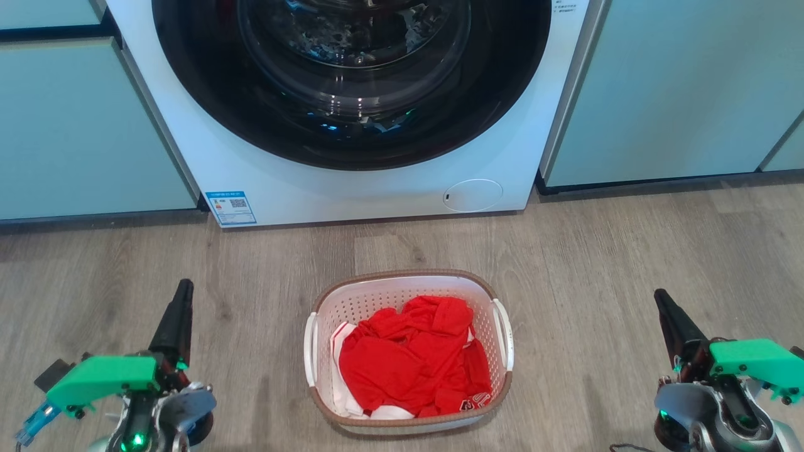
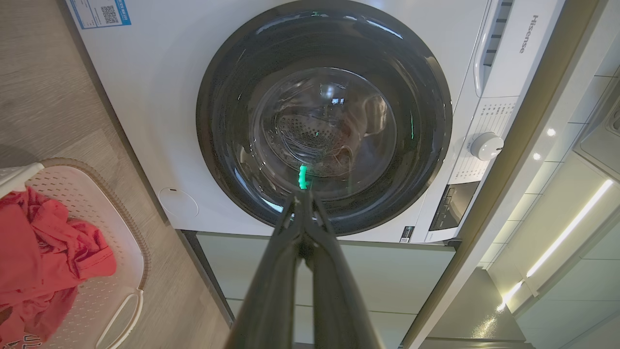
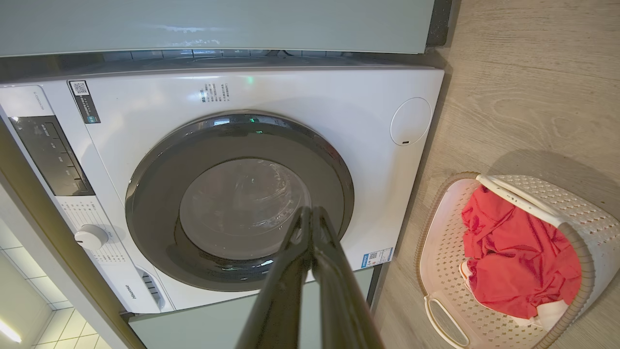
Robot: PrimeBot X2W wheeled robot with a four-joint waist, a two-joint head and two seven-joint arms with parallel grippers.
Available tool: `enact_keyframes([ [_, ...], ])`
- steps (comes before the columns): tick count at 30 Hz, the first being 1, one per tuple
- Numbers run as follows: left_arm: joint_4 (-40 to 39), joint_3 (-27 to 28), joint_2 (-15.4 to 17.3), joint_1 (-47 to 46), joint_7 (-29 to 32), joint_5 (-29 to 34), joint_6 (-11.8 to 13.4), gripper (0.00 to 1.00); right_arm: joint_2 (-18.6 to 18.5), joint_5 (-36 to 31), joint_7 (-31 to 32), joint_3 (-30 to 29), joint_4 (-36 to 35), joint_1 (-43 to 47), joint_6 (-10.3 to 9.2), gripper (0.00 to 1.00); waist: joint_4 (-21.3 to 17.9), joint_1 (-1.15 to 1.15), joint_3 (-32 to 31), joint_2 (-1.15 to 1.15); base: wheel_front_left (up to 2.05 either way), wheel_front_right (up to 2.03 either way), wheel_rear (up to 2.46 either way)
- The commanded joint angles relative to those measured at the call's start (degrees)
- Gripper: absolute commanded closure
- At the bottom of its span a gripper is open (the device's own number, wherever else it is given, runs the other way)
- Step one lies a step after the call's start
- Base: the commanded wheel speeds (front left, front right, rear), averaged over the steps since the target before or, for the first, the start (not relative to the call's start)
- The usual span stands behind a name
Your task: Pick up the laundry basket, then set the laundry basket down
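Note:
The laundry basket (image 1: 392,287) sits on the wood floor before the washing machine, white and perforated with a brown rim and white side handles. Red clothing (image 1: 414,358) fills it. The basket (image 2: 92,295) also shows at the left wrist view's lower left and, as the basket (image 3: 557,203), at the right wrist view's lower right. My left gripper (image 1: 183,287) hangs well left of the basket, shut, fingers (image 2: 290,232) pressed together with nothing between them. My right gripper (image 1: 659,296) hangs well right of it, also shut and holding nothing, fingers (image 3: 295,247) together.
A white front-loading washing machine (image 1: 377,182) with a dark round door (image 1: 352,75) stands just beyond the basket, flanked by pale green cabinets (image 1: 678,88). Bare wood floor (image 1: 597,263) lies on both sides of the basket.

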Motion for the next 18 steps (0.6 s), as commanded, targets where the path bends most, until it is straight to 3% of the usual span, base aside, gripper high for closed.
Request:
enact_keyframes([
  [1, -1.7, 2.0, 0.8, -3.2, 0.2, 0.1, -0.4, 1.00, -0.4, -0.6, 0.4, 1.0, -1.8, -2.7, 0.34, 1.00, 0.0, 0.00, 0.0, 0.00, 0.00, 0.00, 0.00],
  [18, -1.7, 2.0, 0.8, -3.2, 0.2, 0.1, -0.4, 1.00, -0.4, -0.6, 0.4, 1.0, -1.8, -2.7, 0.34, 1.00, 0.0, 0.00, 0.0, 0.00, 0.00, 0.00, 0.00],
])
